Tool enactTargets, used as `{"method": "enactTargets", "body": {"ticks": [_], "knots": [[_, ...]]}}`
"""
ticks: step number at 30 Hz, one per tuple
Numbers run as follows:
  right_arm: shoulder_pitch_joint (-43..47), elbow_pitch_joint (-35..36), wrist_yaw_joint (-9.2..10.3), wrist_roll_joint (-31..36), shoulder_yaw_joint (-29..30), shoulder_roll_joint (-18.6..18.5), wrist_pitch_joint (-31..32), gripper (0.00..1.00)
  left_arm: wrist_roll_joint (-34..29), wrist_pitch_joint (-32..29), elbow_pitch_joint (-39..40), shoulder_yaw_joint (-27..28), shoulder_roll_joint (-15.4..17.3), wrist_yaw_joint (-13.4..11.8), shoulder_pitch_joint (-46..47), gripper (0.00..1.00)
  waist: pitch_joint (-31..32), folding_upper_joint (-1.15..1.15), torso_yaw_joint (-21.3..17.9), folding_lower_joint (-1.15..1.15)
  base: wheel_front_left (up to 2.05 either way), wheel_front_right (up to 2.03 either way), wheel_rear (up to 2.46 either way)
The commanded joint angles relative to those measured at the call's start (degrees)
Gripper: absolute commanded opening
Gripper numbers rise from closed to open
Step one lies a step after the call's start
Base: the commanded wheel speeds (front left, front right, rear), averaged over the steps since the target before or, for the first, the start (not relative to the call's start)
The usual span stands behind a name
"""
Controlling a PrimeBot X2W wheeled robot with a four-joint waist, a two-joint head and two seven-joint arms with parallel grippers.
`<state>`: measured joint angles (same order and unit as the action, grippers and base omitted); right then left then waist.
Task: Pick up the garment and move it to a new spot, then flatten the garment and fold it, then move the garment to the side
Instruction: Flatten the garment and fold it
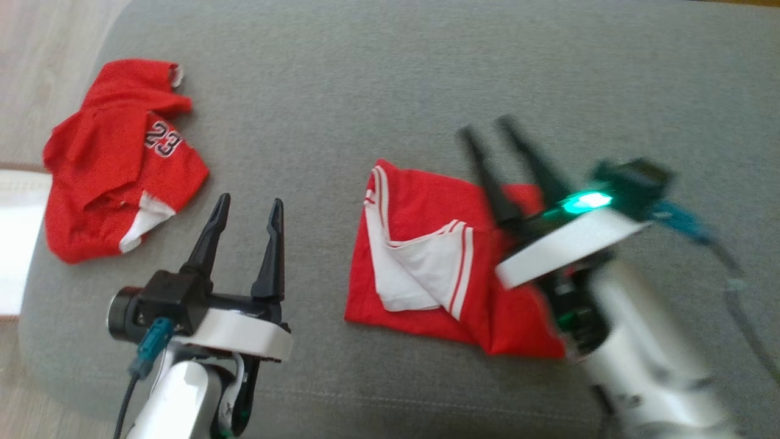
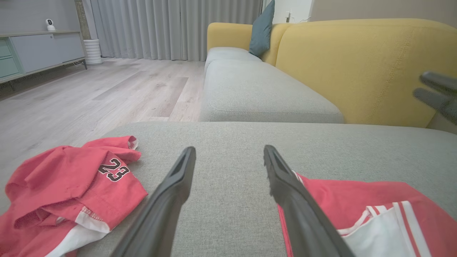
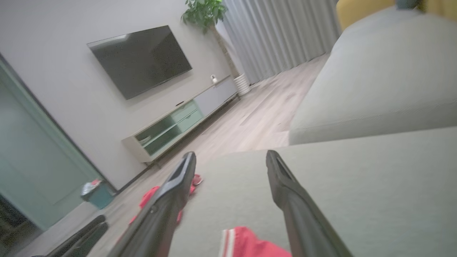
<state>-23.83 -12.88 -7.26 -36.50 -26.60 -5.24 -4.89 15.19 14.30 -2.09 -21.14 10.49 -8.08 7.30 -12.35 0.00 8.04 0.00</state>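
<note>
The garment (image 1: 420, 244) is red with white striped trim and lies folded on the grey seat cushion (image 1: 390, 73), with a white panel turned up in its middle. My right gripper (image 1: 485, 126) hovers over its far right corner, open and blurred, with nothing between the fingers. The right wrist view looks past that gripper (image 3: 231, 154) at a red corner of the garment (image 3: 246, 242) below it. My left gripper (image 1: 250, 201) stands open and empty to the garment's left. In the left wrist view, this gripper (image 2: 229, 150) points across the cushion, with the garment (image 2: 357, 200) at lower right.
A second red garment with "23" (image 1: 109, 171) lies crumpled at the cushion's left end, near the edge above the wooden floor (image 1: 36, 61). The yellow sofa back (image 2: 357, 64) rises behind the cushion. Bare grey cushion stretches between and beyond the two garments.
</note>
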Motion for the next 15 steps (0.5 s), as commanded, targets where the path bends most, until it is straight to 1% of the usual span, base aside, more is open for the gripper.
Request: {"method": "enactTargets", "body": {"ticks": [1,7,11,15], "knots": [[0.9,2.9,-0.23,2.6,2.6,-1.4,-1.0,1.00,-0.5,0.7,1.9,2.8,1.0,-0.4,1.4,1.00,0.5,0.00,-1.2,0.00,0.00,0.00,0.00],[8.9,8.4,-0.23,9.7,15.1,-5.3,0.6,1.00,-0.4,0.7,1.8,3.5,1.7,-0.8,0.7,1.00,1.1,0.00,-4.4,0.00,0.00,0.00,0.00],[15.3,13.6,-0.23,14.0,22.1,-5.8,2.3,1.00,-0.3,0.6,1.7,3.8,2.3,-1.0,0.3,1.00,1.6,0.00,-6.2,0.00,0.00,0.00,0.00],[20.5,19.8,-0.23,17.4,25.7,-5.1,3.9,1.00,0.1,0.6,1.6,4.3,2.8,-1.3,-0.1,1.00,1.9,0.00,-7.9,0.00,0.00,0.00,0.00]]}}
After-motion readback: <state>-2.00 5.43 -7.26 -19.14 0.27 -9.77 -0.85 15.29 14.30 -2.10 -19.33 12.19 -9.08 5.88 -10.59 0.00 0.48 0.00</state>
